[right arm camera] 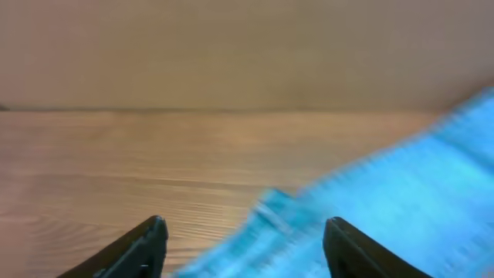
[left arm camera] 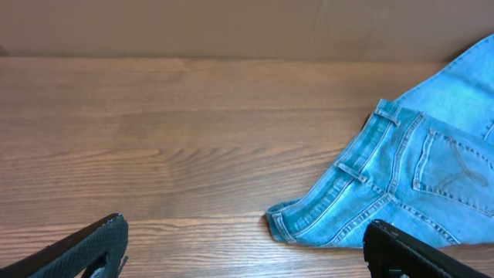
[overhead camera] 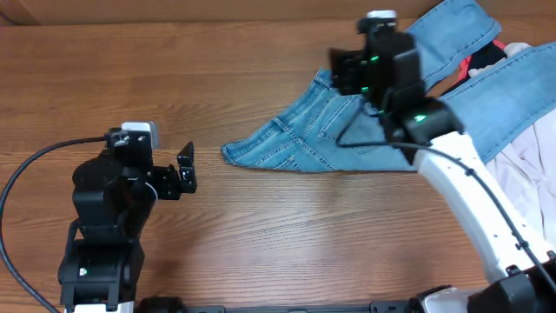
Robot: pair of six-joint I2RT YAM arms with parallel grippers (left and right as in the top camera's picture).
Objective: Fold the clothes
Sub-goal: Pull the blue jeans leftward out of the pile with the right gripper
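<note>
The wooden table (overhead camera: 261, 69) is filling the frame, and the jeans (overhead camera: 304, 139) are lying across its upper right. The waistband corner is pointing toward the centre and the legs are running off to the upper right corner. The back pockets are facing up, with the seat bunching into creases.

At the right edge the beige garment (overhead camera: 530, 174) is sitting just beside the denim, perhaps overlapping it. The right gripper (right arm camera: 245, 243) is hanging over the seat of the jeans. Its jaws are standing apart, with blurred denim below and nothing pinched that I can make out. Lower left, the left gripper (overhead camera: 186, 169) is waiting well apart from the cloth, its jaws spread wide and empty. The red and black garments (overhead camera: 482, 56) are peeking out between the legs.

This is looking like the laying-out stage. To do it well, I'd be taking the waistband at both corners, drawing the jeans flat toward the bare centre, clearing the other clothes, then bringing one leg over the other along the seam.

No bin or basket is showing anywhere.
</note>
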